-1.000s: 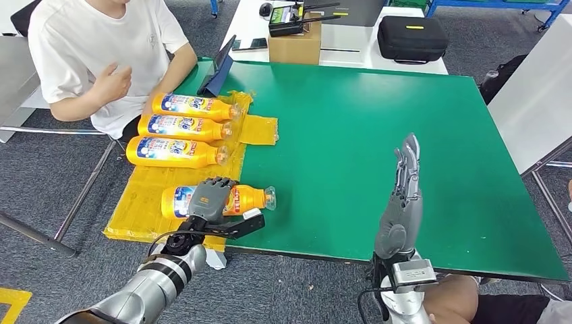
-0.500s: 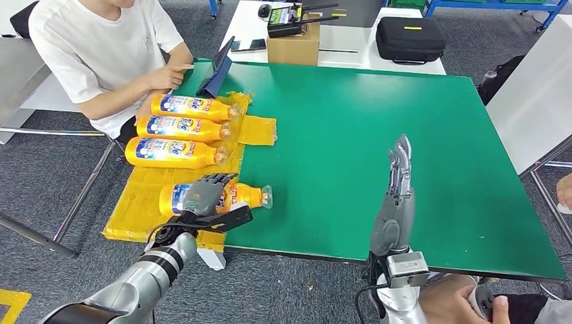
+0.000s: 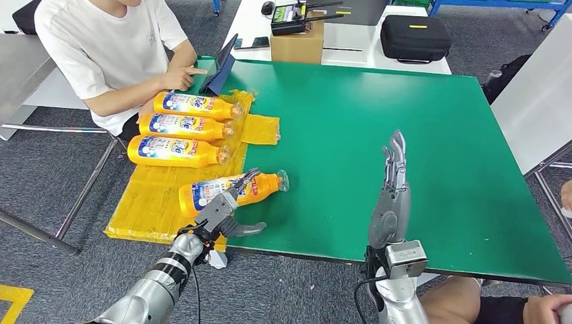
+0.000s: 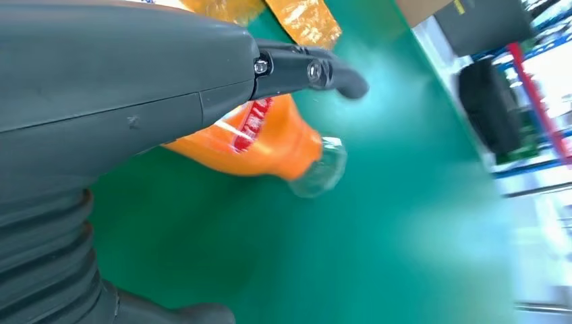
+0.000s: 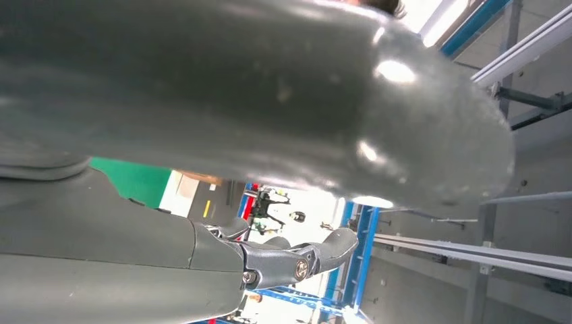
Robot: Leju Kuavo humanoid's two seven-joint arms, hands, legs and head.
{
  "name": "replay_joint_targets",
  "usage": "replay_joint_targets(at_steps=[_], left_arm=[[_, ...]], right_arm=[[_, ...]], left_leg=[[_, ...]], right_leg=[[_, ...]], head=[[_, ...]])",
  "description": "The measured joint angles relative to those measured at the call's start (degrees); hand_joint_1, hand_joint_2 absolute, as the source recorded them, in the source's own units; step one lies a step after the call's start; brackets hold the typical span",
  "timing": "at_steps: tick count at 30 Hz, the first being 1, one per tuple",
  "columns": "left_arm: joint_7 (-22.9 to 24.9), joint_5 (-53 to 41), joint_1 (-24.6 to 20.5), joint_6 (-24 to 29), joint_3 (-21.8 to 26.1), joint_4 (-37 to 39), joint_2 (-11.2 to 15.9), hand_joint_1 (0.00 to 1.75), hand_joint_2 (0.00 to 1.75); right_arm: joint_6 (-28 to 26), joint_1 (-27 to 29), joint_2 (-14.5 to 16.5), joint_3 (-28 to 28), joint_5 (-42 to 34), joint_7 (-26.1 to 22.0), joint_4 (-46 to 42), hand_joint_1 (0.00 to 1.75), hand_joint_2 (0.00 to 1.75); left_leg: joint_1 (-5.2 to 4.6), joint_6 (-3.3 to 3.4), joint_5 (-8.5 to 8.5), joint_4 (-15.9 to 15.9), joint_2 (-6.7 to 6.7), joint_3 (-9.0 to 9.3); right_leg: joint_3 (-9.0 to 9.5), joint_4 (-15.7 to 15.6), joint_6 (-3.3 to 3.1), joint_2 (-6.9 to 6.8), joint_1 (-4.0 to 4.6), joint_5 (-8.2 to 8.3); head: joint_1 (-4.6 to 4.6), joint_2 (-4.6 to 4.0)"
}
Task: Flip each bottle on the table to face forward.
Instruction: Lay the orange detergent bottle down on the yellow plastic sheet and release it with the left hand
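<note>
Nearest orange plastic bottle w/ blue-white label [image 3: 233, 190] lies on its side at the near left of the green table [image 3: 378, 128], partly on the yellow crinkled plastic sheet [image 3: 152, 202], partly on bare green. Long axis runs diagonal: clear cap end [image 3: 282, 179] points right and slightly away from the robot, base toward the near-left edge. Left wrist view shows the same bottle [image 4: 260, 138], cap on the green surface.

Left hand [image 3: 226, 210] is at the bottle's near side, fingers spread and straight, fingertips over the label, thumb stuck out to the right over the table; can't tell if it touches, no grip seen.

Right hand [image 3: 391, 196] stands upright over the near-middle of the table, fingers straight and together-ish, holding nothing, well apart from any bottle.

Three other orange bottles [image 3: 183, 126] lie in a row further back on the sheet, parallel, caps to the right, labels up. Person in white T-shirt [image 3: 115, 47] sits at the far left, hand at a dark tablet [image 3: 221, 67].
</note>
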Motion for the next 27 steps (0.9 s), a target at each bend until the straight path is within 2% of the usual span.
replay_joint_targets(at_steps=[7, 11, 13, 17, 22, 24, 27], left_arm=[[1.6, 19.4, 6.2, -5.8, -2.2, -17.4, -1.4, 0.0, 1.75], [2.6, 25.2, 9.4, -7.7, -5.2, -27.0, -1.5, 0.0, 1.75], [2.6, 26.6, 10.9, -5.9, -7.1, -31.8, -1.7, 0.0, 1.75], [2.2, 28.5, 13.4, 3.4, -9.9, -39.7, -3.1, 0.0, 1.75], [2.7, 36.9, 15.5, 10.8, -12.5, -46.0, -4.8, 0.0, 1.75], [3.0, 40.5, 16.4, 12.3, -13.6, -48.0, -5.2, 0.0, 1.75], [3.0, 42.0, 17.2, 12.9, -14.7, -49.9, -5.4, 0.0, 1.75]], right_arm=[[-0.5, 0.0, 0.0, -0.1, -0.1, 0.0, 0.0, 0.0, 0.0], [-0.9, 0.1, 0.0, -0.1, 0.0, 0.0, 0.0, 0.0, 0.0], [-1.6, 0.2, 0.0, -0.2, 0.1, 0.0, -0.1, 0.0, 0.0], [-4.8, 0.8, 0.0, -0.4, 0.4, 0.0, -1.1, 0.0, 0.0], [-14.2, 2.1, 0.0, -0.2, -0.4, 0.0, -4.3, 0.0, 0.0], [-18.1, 3.0, 0.0, -0.1, -1.1, 0.0, -6.3, 0.0, 0.0], [-20.5, 4.0, 0.0, 0.2, -1.2, 0.0, -8.6, 0.0, 0.0]], left_leg=[[0.02, -0.01, 0.0, 0.0, 0.01, -0.29], [0.02, 0.01, -0.02, 0.0, 0.01, -0.35], [0.01, 0.01, -0.02, 0.0, 0.0, -0.37], [0.0, 0.03, -0.03, 0.0, 0.01, -0.39], [0.0, 0.03, -0.04, 0.0, 0.0, -0.4], [0.0, 0.02, -0.04, 0.0, 0.01, -0.4], [0.0, 0.02, -0.05, 0.0, 0.02, -0.41]], right_leg=[[-0.28, 0.0, 0.01, 0.02, 0.01, -0.02], [-0.36, 0.0, 0.01, 0.03, 0.0, -0.02], [-0.38, 0.0, 0.01, 0.03, 0.0, -0.02], [-0.39, 0.0, 0.01, 0.03, -0.01, -0.02], [-0.4, 0.0, 0.01, 0.03, 0.0, -0.02], [-0.41, 0.0, 0.01, 0.03, 0.0, -0.02], [-0.43, 0.0, 0.01, 0.04, 0.0, -0.02]], head=[[0.0, 0.01], [0.0, 0.01], [0.01, 0.01], [0.0, 0.01], [-0.01, -0.01], [-0.01, 0.01], [-0.01, 0.0]])
